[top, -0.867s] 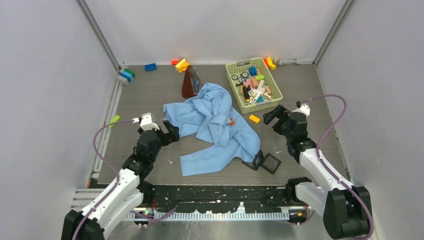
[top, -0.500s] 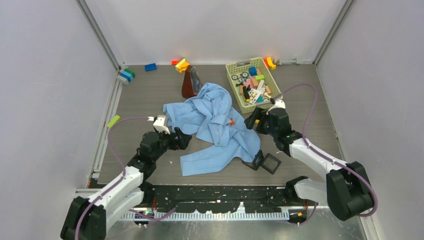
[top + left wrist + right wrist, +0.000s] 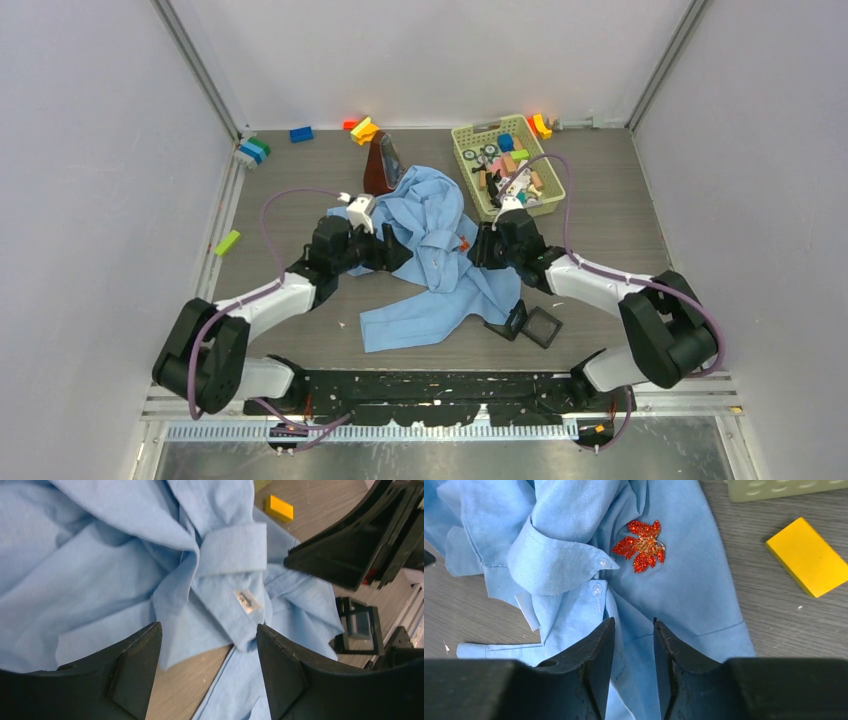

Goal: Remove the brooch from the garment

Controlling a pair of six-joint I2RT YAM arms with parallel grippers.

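brooch [image 3: 642,552]: red glittery leaf, pinned flat on the garment [image 3: 420,225], lying on the fold facing the right edge of the surface [image 3: 600,200], about mid-depth, a little nearer than the basket [image 3: 466,165].

right claw [image 3: 633,630] is hovering over the cloth just short of the brooch. its jaws are standing a narrow gap apart, closing, gripping nothing; blue cloth is showing through the gap. in the right wrist view the brooch is lying straight ahead of the fingertips, a shade to the right of the gap's line, not yet between them. the leaf's long axis is running on a slant, lower left to upper right, so it is sitting oblique to the jaw line. a buttoned cuff [image 3: 549,565] is crowding it on the left; a yellow block [image 3: 806,557] is lying apart on bare surface to the right.

left claw [image 3: 209,635] is hanging wide open and empty over the folds toward the left edge of the surface. no brooch is showing in its view.

judgement: the right arm is clearly the nearer; a short push forward is looking enough to bracket the leaf. the left is seeming placed to pin the cloth.
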